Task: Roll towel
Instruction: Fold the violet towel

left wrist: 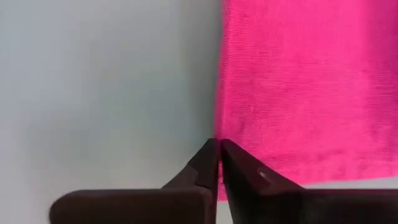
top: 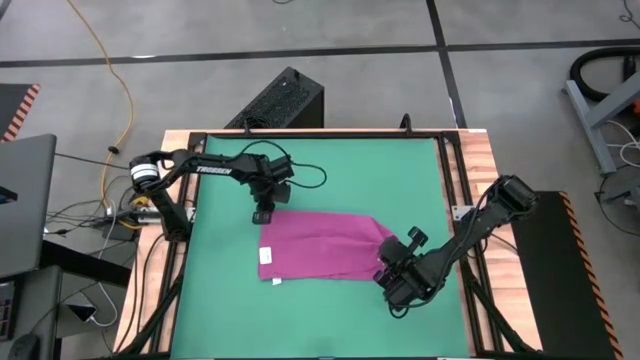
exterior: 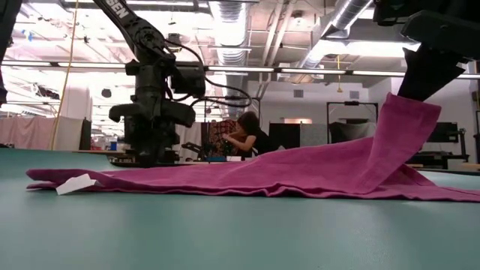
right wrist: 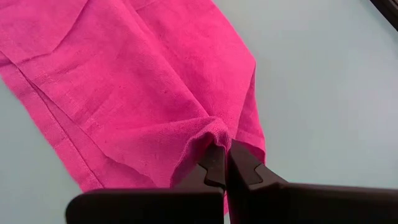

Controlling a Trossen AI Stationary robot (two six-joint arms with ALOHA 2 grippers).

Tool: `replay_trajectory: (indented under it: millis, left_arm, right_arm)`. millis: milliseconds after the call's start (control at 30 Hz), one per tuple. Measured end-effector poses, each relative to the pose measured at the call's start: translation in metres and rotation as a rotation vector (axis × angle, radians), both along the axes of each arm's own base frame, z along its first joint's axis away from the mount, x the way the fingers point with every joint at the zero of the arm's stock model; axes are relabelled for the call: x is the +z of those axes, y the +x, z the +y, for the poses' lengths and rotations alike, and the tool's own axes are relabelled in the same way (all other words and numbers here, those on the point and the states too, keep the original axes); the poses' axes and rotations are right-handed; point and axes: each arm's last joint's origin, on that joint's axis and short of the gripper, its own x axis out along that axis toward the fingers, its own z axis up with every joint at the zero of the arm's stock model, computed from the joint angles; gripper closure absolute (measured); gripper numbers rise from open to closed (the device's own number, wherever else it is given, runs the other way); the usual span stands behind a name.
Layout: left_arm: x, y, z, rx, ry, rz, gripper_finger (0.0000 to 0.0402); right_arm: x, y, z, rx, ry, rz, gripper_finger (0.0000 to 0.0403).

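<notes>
Overhead, the towel [top: 320,246] lies flat and unrolled on the green mat [top: 220,310], white tag [top: 268,258] at its left end; rolling is barely begun. The left gripper [top: 264,214] sits pinched shut at the towel's far left corner, the right gripper [top: 388,262] clamped on its right end. At table level, that right end is lifted into a peak [exterior: 409,124] above the towel; a person [exterior: 247,136] shows in the workshop beyond. From the left wrist, the fingers meet at the towel's edge, though whether cloth is caught is unclear. From the right wrist, a fold is firmly pinched.
</notes>
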Motion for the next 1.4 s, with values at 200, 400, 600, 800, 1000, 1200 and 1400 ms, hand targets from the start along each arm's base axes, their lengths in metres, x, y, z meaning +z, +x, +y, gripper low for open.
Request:
replay_trajectory:
  millis: [200,400,600,800,1000,1200,1400]
  left_arm:
    - [-0.014,-0.004,-0.001,0.013,-0.014,0.055,0.04]
    - [-0.002,-0.011,-0.003,0.039,0.062,0.078,0.0401]
    - [0.018,-0.016,-0.003,0.063,0.113,0.02,0.0401]
    - [0.011,-0.017,-0.004,0.064,0.117,-0.006,0.0401]
    - [-0.007,-0.029,-0.009,0.061,0.102,-0.004,0.0401]
    - [-0.015,-0.037,-0.013,0.068,0.084,0.036,0.0402]
    - [-0.013,-0.039,-0.014,0.073,0.093,0.039,0.0401]
  right_arm:
    - [0.0,0.0,0.0,0.0,0.0,0.001,0.0391]
    - [0.0,0.0,-0.001,-0.001,-0.017,0.003,0.0391]
    - [0.008,-0.001,-0.001,0.002,-0.033,0.022,0.0371]
    - [0.01,0.0,0.002,0.019,0.057,0.089,0.0296]
    - [0.01,-0.009,0.009,0.106,0.014,0.146,0.022]
    - [0.017,-0.021,0.014,0.107,-0.227,-0.039,0.0198]
    - [0.03,-0.011,-0.031,0.005,-0.41,-0.025,0.0211]
